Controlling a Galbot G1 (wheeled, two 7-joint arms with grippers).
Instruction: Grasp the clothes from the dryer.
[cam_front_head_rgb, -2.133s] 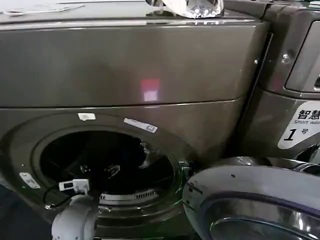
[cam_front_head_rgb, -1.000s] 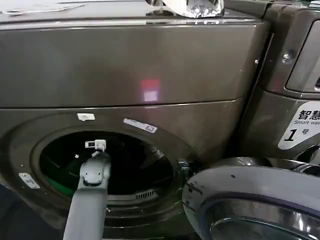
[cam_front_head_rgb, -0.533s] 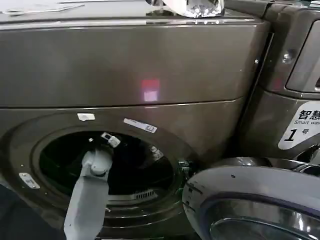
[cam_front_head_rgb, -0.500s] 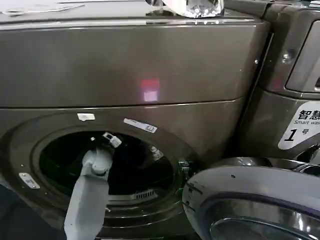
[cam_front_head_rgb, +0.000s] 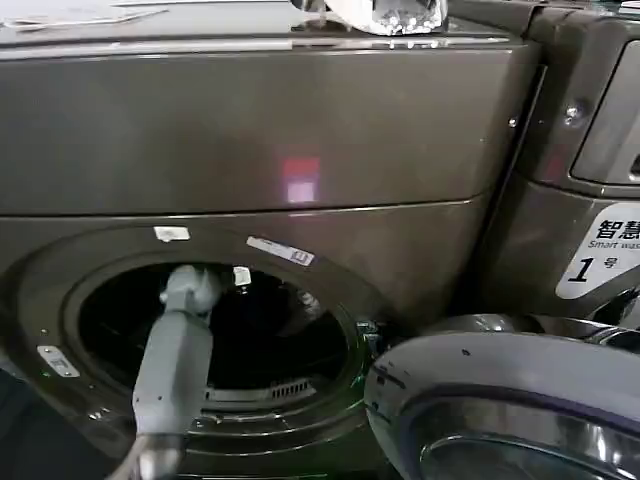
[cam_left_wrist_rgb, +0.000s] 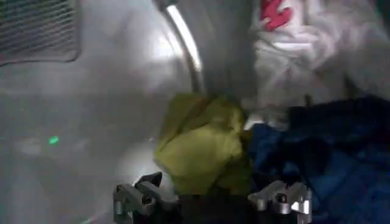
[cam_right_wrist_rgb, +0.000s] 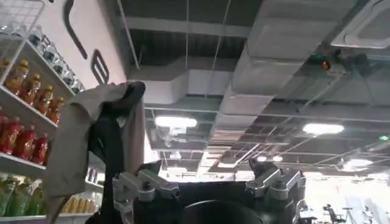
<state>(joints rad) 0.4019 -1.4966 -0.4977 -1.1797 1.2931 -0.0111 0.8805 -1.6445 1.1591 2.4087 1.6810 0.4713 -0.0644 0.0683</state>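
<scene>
The dryer (cam_front_head_rgb: 260, 130) is bronze-grey, and its round porthole (cam_front_head_rgb: 215, 330) stands open. My left arm (cam_front_head_rgb: 175, 350) reaches through the porthole into the dark drum. Inside, the clothes lie in a heap: a yellow-green garment (cam_left_wrist_rgb: 204, 143), a dark navy one (cam_left_wrist_rgb: 329, 152) and a white one with red marks (cam_left_wrist_rgb: 304, 36). My left gripper (cam_left_wrist_rgb: 210, 198) is open, and the yellow-green garment lies just ahead of its fingertips and partly between them. My right gripper (cam_right_wrist_rgb: 207, 185) is open and holds nothing; it points up at a ceiling.
The grey-rimmed glass door (cam_front_head_rgb: 510, 410) hangs open at the lower right of the porthole. A second machine with a white "1" sticker (cam_front_head_rgb: 600, 255) stands to the right. A drum rib (cam_left_wrist_rgb: 183, 42) and a vent grille (cam_left_wrist_rgb: 36, 27) show beside the heap.
My left arm has pushed deeper through the porthole; its wrist has risen and gone farther into the drum. The door and the machines have not moved.
</scene>
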